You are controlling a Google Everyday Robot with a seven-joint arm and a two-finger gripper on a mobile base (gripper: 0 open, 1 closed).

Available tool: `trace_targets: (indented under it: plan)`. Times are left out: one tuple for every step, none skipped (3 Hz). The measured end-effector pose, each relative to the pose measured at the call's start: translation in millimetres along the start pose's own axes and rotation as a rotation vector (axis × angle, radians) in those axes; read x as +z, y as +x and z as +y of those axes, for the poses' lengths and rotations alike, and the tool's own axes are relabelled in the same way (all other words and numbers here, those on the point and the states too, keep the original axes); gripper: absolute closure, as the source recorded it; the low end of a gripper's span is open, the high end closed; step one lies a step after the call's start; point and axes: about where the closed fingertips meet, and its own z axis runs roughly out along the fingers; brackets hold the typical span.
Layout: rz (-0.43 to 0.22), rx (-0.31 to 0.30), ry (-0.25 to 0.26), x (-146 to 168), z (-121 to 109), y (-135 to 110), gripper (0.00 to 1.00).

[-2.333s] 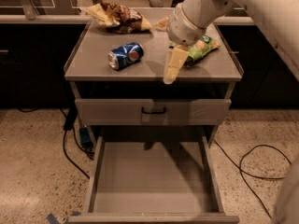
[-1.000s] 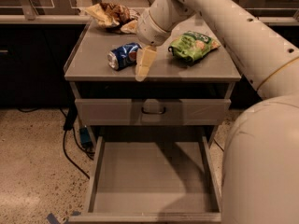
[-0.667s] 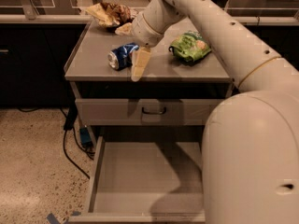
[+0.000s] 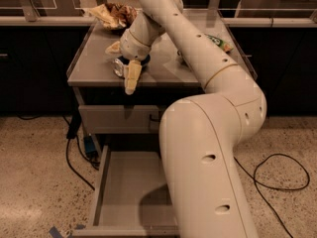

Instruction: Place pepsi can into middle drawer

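Pepsi can (image 4: pixel 119 67) lies by the front edge of the top (image 4: pixel 89 66), our gripper (image 4: pixel 131 77) close over it; we cannot tell its grip. Drawer (image 4: pixel 124 182) below stands open.

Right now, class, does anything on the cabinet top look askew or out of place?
The pepsi can lies on its side near the front edge of the cabinet top, not upright, partly hidden by the gripper right at it. The brown-and-yellow snack bag at the back looks crumpled open. Nothing looks spilled.
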Motion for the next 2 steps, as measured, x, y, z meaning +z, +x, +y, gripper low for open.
trace_targets:
  plan:
    - [0.0,0.0,0.0,-1.1,-0.3,-0.8,0.19]
    - [0.0,0.0,0.0,-1.1,-0.4,-0.8,0.43]
